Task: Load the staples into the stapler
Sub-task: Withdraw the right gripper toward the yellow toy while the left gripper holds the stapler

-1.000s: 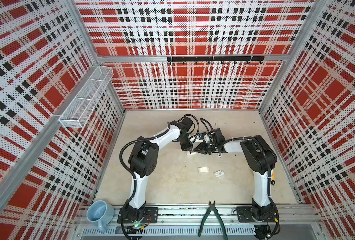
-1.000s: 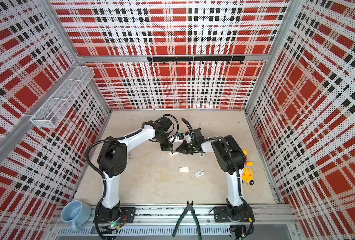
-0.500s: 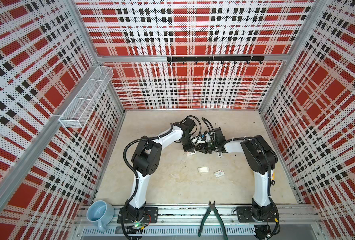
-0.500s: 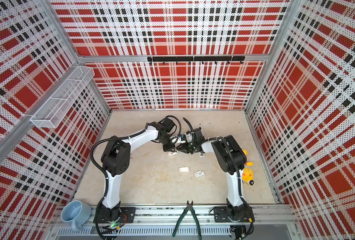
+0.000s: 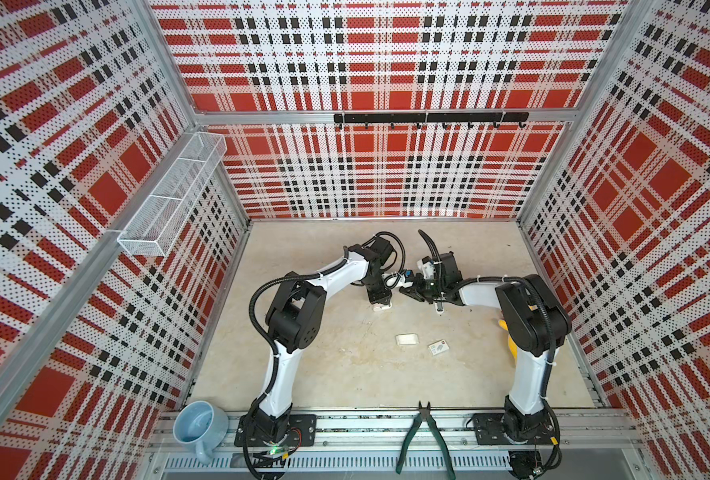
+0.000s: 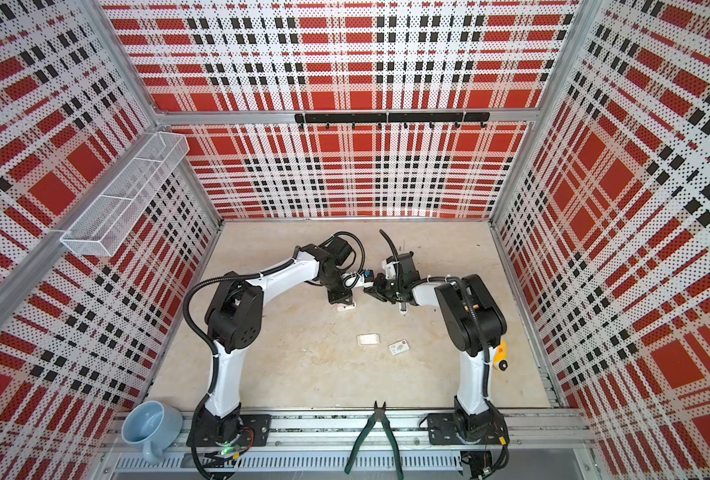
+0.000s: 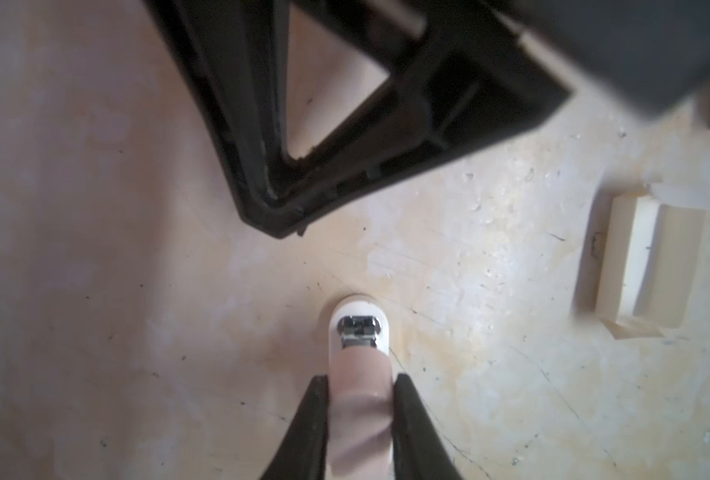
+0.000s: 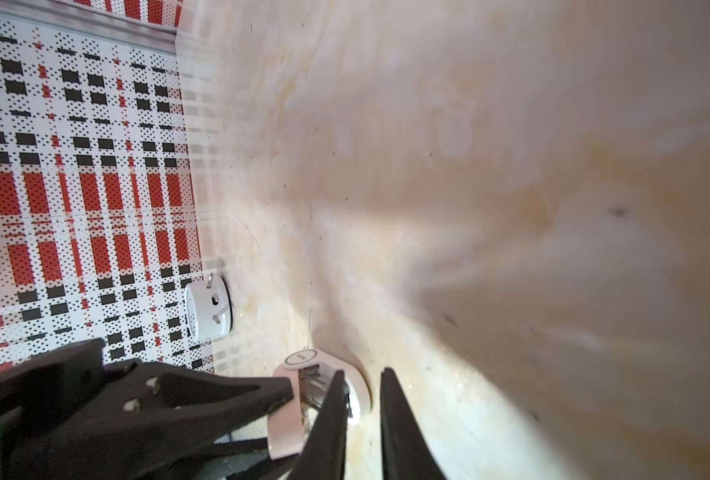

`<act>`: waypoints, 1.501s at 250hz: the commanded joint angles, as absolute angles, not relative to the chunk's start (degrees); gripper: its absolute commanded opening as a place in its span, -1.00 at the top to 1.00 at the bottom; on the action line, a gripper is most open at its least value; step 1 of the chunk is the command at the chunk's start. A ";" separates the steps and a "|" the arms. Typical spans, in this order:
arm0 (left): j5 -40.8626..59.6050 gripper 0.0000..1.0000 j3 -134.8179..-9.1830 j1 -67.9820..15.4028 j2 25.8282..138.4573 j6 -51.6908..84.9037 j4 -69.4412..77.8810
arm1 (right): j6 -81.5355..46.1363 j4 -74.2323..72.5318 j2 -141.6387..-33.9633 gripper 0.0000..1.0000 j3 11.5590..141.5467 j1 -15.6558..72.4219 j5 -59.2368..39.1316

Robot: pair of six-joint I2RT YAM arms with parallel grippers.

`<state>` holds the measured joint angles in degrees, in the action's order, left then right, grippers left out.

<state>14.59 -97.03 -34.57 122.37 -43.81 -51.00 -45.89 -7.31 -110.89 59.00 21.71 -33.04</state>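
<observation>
A pink-and-white stapler (image 7: 359, 332) is clamped between the jaws of my left gripper (image 7: 360, 384), its nose down near the table (image 5: 382, 306). Its pink lid (image 8: 286, 415) is swung away from the white base (image 8: 359, 392), and silvery metal (image 8: 312, 384) shows in the channel between them. I cannot tell whether that metal is the staples. My right gripper (image 8: 361, 374) is near the open stapler, its fingers drawn back from the channel. Its jaws are nearly together, with a slim gap that holds nothing. In both top views the two grippers meet mid-table (image 5: 407, 291) (image 6: 372, 292).
An open cardboard tray (image 5: 407, 339) and a white sleeve with a red mark (image 5: 438, 348) lie nearer the front. Green-handled pliers (image 5: 423, 440) and a blue mug (image 5: 199, 428) rest on the front rail. A yellow toy (image 6: 499, 355) lies behind the right arm. A small white object lies on the table, clear of the wall.
The left arm's elbow has swung slightly to the right. The stapler stays in the same spot, but the right gripper has moved a little to the right and up.
</observation>
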 commanded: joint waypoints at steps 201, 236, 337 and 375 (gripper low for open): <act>7.72 0.82 -101.37 -38.34 130.38 -43.41 -57.57 | -31.64 21.41 -83.34 0.66 71.10 2.48 -22.51; 6.79 0.85 -104.72 -38.87 133.89 -43.24 -61.23 | -27.40 28.76 -76.69 0.64 71.05 2.20 -20.11; 3.48 0.88 -113.05 -39.77 142.78 -42.18 -70.39 | -28.99 34.55 -53.32 0.61 52.08 2.20 -17.54; 4.19 0.87 -113.03 -39.56 142.23 -42.16 -70.31 | -29.15 36.86 -50.17 0.61 49.94 2.20 -16.87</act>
<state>4.29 -116.38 -38.92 135.15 -42.41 -68.14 -29.39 35.29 -52.36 50.72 2.15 -18.31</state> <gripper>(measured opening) 0.254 0.195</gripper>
